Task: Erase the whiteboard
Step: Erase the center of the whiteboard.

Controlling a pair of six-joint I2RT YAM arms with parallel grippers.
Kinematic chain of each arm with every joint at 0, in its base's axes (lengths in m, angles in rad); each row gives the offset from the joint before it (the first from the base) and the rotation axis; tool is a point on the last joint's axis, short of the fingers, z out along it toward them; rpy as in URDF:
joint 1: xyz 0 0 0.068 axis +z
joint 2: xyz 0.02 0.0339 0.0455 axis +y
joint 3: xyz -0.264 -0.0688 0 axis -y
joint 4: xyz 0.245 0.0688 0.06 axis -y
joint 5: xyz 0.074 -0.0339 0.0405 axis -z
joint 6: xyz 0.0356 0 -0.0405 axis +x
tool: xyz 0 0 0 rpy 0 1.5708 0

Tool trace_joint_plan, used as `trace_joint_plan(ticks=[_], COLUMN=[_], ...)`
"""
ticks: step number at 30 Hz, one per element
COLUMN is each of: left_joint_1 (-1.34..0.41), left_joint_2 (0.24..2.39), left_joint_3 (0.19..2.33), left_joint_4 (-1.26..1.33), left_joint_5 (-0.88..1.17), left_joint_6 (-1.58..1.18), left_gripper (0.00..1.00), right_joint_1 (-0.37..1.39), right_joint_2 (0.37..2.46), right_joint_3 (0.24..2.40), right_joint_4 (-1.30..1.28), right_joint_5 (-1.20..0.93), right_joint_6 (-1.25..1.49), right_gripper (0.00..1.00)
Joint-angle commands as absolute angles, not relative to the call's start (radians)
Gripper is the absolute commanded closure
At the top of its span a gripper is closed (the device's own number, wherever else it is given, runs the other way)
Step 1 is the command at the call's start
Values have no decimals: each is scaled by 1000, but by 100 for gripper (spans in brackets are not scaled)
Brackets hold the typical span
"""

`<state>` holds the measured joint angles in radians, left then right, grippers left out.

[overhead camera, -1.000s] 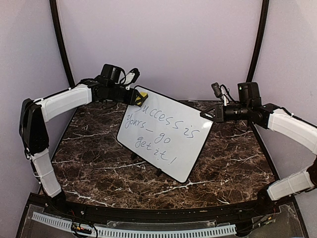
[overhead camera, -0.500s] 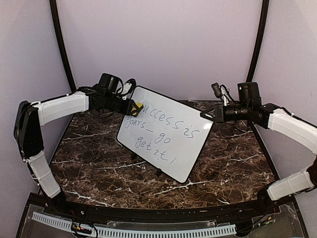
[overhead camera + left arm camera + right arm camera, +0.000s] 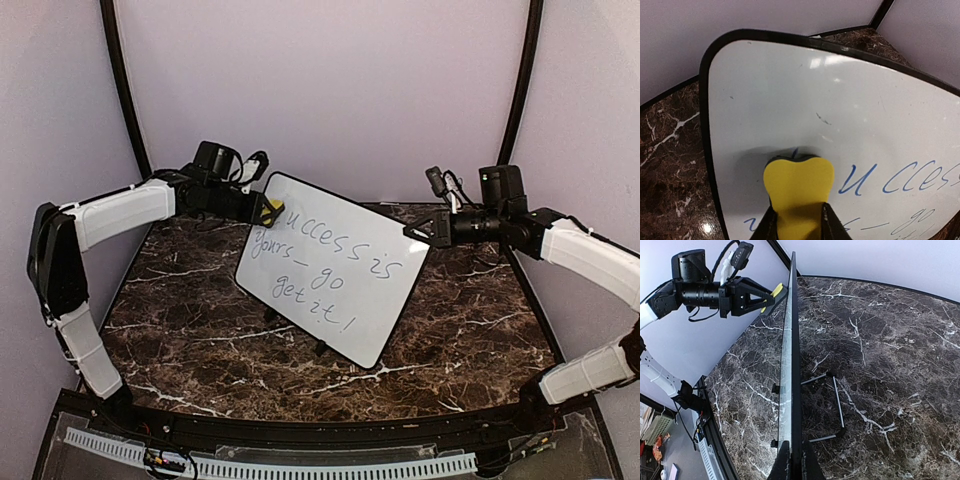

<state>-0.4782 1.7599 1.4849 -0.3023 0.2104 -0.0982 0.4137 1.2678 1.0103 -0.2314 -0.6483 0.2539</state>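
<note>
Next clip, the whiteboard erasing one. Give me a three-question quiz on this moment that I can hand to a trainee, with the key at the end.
1. True or false: the right gripper is holding the yellow eraser.
2. Where does the eraser meet the whiteboard? A) near its top left corner, at the start of the first written line; B) near its bottom right corner; C) nowhere, it hovers clear of the board.
3. Fill in: the writing on the whiteboard is ___ in colour.
Key: 1 false; the left gripper is shut on the eraser, while the right gripper clamps the board's edge. 2 A. 3 blue.
</note>
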Motion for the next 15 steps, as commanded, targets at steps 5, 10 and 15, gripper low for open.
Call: trace_joint_plan(ticks=[5,10,15], left_joint_1=[-463,-463,-463], left_joint_2=[1839,1822,1770], left_joint_3=[1610,1550,1432], left_joint_4=[-300,-307,-303], left_joint_5=[246,260,262], left_joint_6=[-99,-113,-131], left_gripper=[88,88,88], right_joint_1=[446,447,447], right_joint_2=[1252,1253,1257], right_joint_3=[1037,1036,1038], right_joint_4=[-181,-181,-181], right_joint_5=[-681,-681,-681], right_joint_6=[135,135,133], right_gripper=[100,100,100])
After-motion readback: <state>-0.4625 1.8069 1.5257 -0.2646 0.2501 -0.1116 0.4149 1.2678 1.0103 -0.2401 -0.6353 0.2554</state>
